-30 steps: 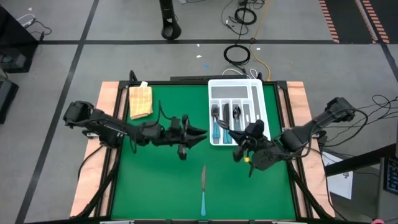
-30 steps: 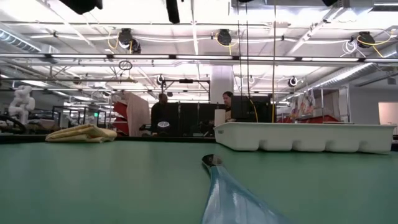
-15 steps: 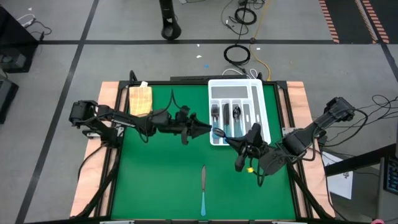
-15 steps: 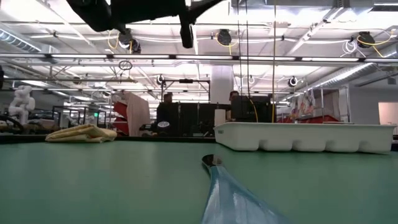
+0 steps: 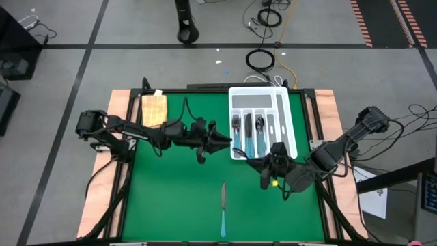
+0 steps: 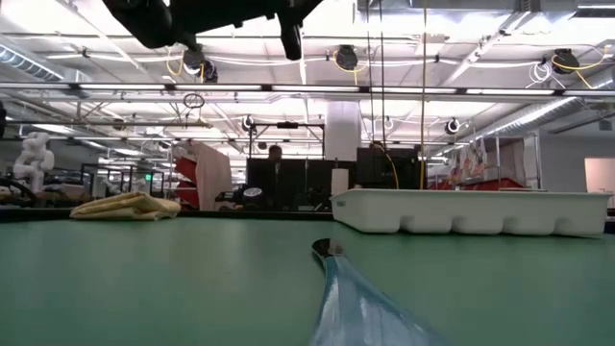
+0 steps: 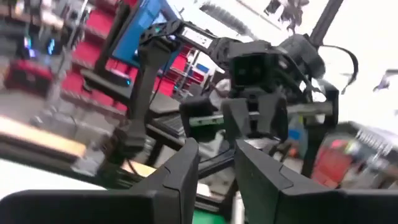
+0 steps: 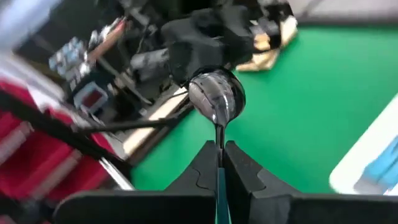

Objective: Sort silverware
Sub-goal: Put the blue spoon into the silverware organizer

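Right gripper (image 8: 219, 163) pinches a spoon (image 8: 217, 99) by the neck. Hold it up for the left gripper to take, let the left close on it before release.

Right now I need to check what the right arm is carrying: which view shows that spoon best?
The right wrist view: the spoon stands close up, its neck pinched in the right gripper, jaws shut. The high view also shows it, sticking out of that gripper near the white tray. The low and left wrist views don't show it.
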{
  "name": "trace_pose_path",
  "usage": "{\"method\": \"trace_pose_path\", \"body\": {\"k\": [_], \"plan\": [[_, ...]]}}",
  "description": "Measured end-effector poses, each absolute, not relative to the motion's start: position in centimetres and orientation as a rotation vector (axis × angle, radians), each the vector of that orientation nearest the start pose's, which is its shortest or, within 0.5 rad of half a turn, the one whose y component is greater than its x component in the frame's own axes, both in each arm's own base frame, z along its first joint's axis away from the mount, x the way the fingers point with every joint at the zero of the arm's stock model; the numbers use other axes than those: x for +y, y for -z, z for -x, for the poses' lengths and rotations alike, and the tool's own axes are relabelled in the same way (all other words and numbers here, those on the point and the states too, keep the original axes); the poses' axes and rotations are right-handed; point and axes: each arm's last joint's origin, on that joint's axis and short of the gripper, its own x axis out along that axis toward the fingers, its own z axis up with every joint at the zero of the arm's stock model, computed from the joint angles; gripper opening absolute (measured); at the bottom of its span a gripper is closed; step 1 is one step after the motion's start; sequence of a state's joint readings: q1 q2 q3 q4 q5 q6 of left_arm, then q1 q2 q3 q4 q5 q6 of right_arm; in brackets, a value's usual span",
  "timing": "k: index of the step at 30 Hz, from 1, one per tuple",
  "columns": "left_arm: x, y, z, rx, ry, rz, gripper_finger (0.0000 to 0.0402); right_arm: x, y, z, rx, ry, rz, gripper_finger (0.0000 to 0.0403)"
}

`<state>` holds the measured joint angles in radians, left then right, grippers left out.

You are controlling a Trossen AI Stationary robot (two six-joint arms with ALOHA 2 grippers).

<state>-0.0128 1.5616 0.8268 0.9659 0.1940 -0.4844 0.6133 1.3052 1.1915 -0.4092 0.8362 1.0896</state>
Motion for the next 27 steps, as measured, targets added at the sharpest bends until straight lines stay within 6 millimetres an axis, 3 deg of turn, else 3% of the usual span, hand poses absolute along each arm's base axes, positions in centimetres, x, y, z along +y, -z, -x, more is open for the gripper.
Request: {"method": "trace_pose_path", "body": {"k": [5,10,27], "plan": [[-1.0,-26.9,-33.3,-0.199,0.221,0.235,0.0109,14.5,-34.9,-23.6,0.151,0.418,-0.966,0.0],[-1.1,-27.0,-33.3,-0.228,0.196,0.021,0.0109,14.6,-35.6,-23.8,0.101,0.386,-1.057,0.0],[-0.9,-27.0,-33.3,-0.235,0.178,-0.007,0.0109,11.8,-35.1,-25.3,0.195,0.407,-1.031,0.0]]}}
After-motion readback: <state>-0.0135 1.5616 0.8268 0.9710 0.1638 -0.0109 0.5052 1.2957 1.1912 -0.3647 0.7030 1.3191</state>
